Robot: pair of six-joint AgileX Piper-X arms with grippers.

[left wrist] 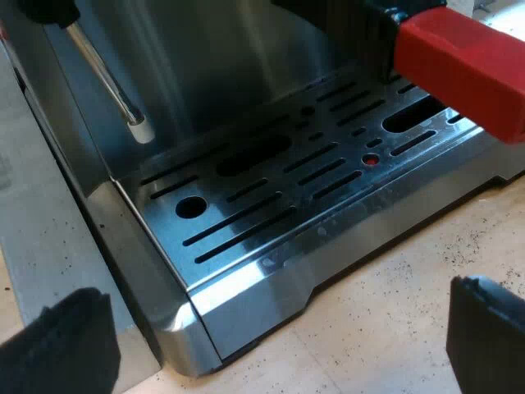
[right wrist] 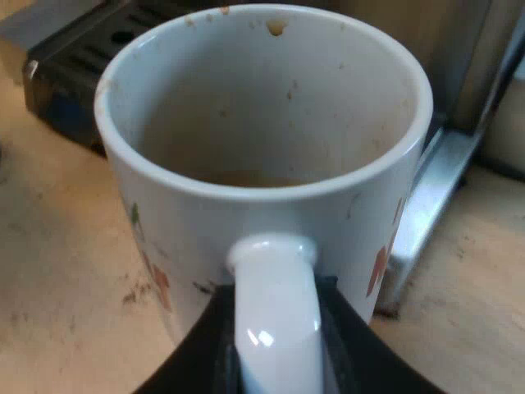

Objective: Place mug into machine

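The left gripper (left wrist: 275,328) hangs released, its two black fingers wide apart with nothing between them, just off the front corner of the brushed-steel espresso machine (left wrist: 205,74) and above the pale wooden desk (left wrist: 394,312), which is speckled with coffee grounds. I judge it is held off there to leave the way in free. Ahead of it the slotted steel drip tray (left wrist: 271,189) lies bare, and that is where the mug belongs. Over the tray juts the red end of the holder's dark handle (left wrist: 459,70), locked into the machine's front, and a thin metal steam wand (left wrist: 107,78) slants down toward the tray's far corner.

The right gripper (right wrist: 275,353) is clenched on the handle of the white ceramic mug (right wrist: 262,164), one black finger on each side of the loop, a hold that sets the mug upright with its mouth up. The mug, coffee-stained inside, sits directly ahead of this gripper and touches its fingers. It is near the tray's corner but not on the tray. Whether its base rests on the desk I cannot tell
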